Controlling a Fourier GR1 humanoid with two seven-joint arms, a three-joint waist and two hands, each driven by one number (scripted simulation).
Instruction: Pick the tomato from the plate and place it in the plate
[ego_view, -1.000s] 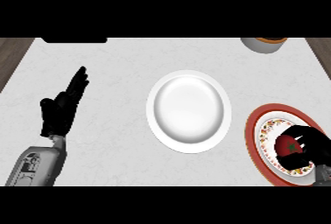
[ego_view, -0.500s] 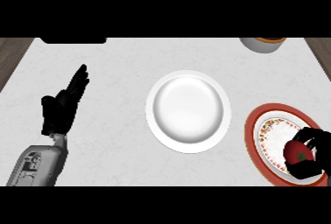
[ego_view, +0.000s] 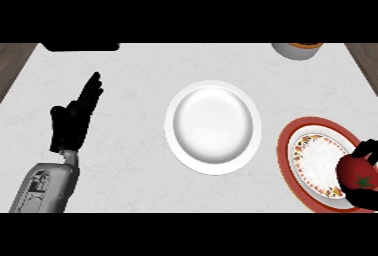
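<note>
Red tomato (ego_view: 359, 173) sits in the curled fingers of the right hand (ego_view: 367, 192), over the near right part of the red-rimmed plate (ego_view: 319, 162). To that hand's left lies the white plate (ego_view: 212, 127), apart from the red one. Far left, the left hand (ego_view: 72, 120) rests open, fingers straight and pointing away

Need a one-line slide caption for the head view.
Right hand curled round tomato over red-rimmed plate; white plate empty.

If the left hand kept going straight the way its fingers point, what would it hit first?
Probably the dark object at the far edge: the left hand points up and slightly right, over bare counter, towards it.
</note>
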